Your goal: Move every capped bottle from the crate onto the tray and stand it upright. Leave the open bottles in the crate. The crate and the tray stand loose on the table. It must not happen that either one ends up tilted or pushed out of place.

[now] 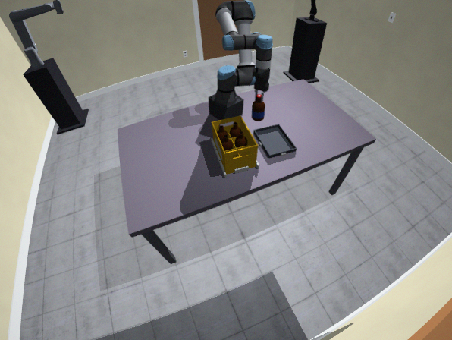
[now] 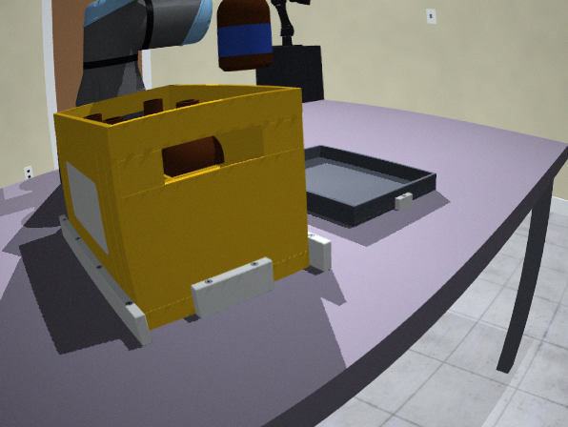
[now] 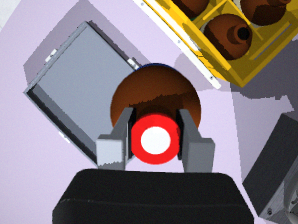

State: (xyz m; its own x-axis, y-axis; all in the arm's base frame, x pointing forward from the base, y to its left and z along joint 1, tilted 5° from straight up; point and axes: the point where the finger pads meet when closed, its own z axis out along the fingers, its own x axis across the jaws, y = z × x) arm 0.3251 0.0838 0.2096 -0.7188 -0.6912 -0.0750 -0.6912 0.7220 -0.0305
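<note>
My gripper [image 1: 258,96] is shut on the neck of a brown capped bottle [image 1: 258,110] with a red cap and a blue label. It hangs upright in the air between the yellow crate [image 1: 234,147] and the dark tray [image 1: 274,140], near the tray's far end. In the wrist view the red cap [image 3: 154,140] sits between my fingers, with the tray [image 3: 79,91] above left and the crate [image 3: 220,16] above right. The bottle's body also shows in the exterior view [image 2: 244,35], above the crate [image 2: 191,200]. The tray [image 2: 355,182] is empty.
White stop blocks [image 2: 232,287] sit against the crate's base. The robot's dark base [image 1: 226,105] stands just behind the crate. The table's right edge lies beyond the tray.
</note>
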